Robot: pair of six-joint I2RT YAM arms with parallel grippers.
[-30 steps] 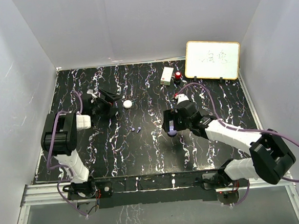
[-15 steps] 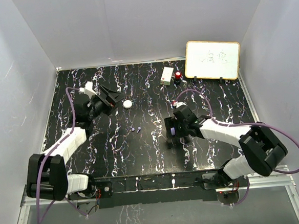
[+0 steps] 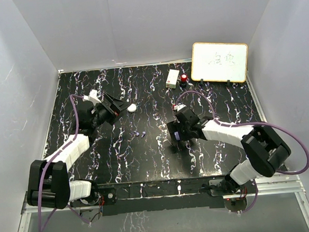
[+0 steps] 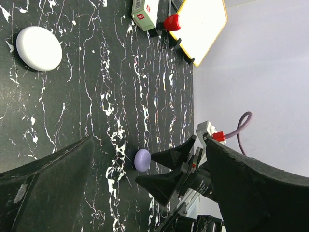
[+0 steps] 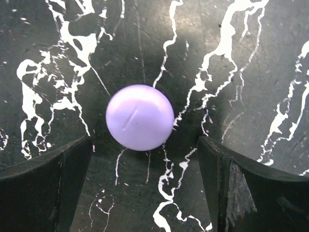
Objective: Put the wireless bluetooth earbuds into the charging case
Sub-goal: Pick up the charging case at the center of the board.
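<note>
Since a second ago my left arm has unfolded and stretched out along the black marbled table [image 3: 147, 161], and my right pincer [image 3: 176, 141] has dropped lower and nearer to my bases. It now hangs over the purple round case [image 5: 140, 123]. Its fingers [image 5: 48, 186] stand wide on either side of that case, with bare table showing in both gaps, so I grip nothing there. My left pincer [image 3: 121, 106] is spread as wide as it goes and is empty, pointing at the white round case [image 3: 132, 107], which lies just past its tips. In my left wrist view that white case sits far up on the left, while the purple one shows lower down with my other pincer's tips beside it. The purple earbuds [image 3: 140, 133], two tiny pieces, lie loose on the table between my arms, nearer me than the white case, left of the purple case and apart from both. At the far edge a small white box [image 3: 172, 78], a red knob [image 3: 183, 78] and a whiteboard [image 3: 219, 62] stand in a row.
</note>
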